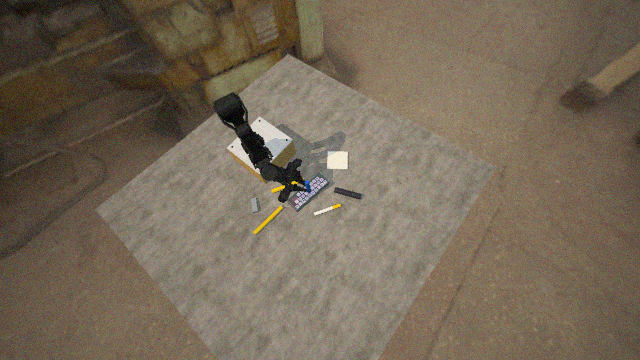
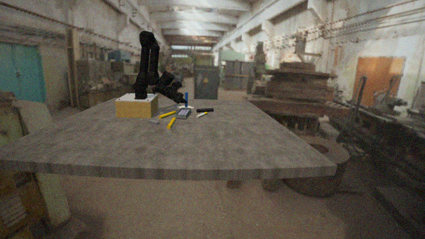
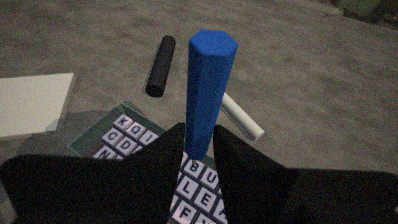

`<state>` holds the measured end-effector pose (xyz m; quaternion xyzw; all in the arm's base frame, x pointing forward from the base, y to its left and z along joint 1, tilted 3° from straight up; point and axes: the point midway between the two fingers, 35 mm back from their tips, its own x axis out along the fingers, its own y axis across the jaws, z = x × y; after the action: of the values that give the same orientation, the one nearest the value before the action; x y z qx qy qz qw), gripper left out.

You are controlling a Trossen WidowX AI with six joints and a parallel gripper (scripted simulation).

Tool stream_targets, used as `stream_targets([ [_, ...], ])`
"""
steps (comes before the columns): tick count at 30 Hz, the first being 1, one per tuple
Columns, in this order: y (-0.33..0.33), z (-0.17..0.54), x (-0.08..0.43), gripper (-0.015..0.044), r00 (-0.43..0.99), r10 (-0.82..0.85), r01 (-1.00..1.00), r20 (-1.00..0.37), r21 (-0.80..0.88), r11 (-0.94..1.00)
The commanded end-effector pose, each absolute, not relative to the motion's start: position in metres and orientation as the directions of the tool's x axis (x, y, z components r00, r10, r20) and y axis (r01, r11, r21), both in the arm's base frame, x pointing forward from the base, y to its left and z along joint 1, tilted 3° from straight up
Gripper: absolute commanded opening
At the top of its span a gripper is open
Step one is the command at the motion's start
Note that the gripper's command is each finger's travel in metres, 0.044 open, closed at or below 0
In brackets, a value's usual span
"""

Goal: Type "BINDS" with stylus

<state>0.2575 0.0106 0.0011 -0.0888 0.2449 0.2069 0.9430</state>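
Observation:
The blue stylus (image 1: pixel 307 186) (image 2: pixel 186 99) (image 3: pixel 209 85) stands nearly upright, and my gripper (image 1: pixel 306 189) (image 2: pixel 185 101) (image 3: pixel 199 130) is shut on it. The keyboard (image 1: pixel 298 204) (image 2: pixel 183 113) (image 3: pixel 90 138) lies under the gripper. In the wrist view the stylus's lower end shows between the fingertips, just above the B key (image 3: pixel 194 166). U, L, E and F keys show nearby, and K, Q, I, C, D and N keys show to the left. The fingers hide other keys, and I cannot tell whether the stylus touches a key.
A black cylinder (image 1: pixel 347 193) (image 2: pixel 204 109) (image 3: pixel 161 66) and a white-and-yellow marker (image 1: pixel 325 210) (image 2: pixel 201 115) (image 3: pixel 243 117) lie beyond the keyboard. A pale square pad (image 1: pixel 337 160) (image 3: pixel 32 105), two yellow sticks (image 1: pixel 268 220) (image 2: pixel 167 115) and a grey block (image 1: pixel 255 205) lie around it.

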Motion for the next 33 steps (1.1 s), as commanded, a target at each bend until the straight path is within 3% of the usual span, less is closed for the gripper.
stream_targets([
  [1, 0.011, -0.001, 0.257, 0.0081, 0.794, 0.349, -0.435, -0.497, -0.066, 0.898],
  [33, 0.01, -0.014, 0.257, 0.0081, 0.794, 0.349, -0.435, -0.498, -0.065, 0.898],
])
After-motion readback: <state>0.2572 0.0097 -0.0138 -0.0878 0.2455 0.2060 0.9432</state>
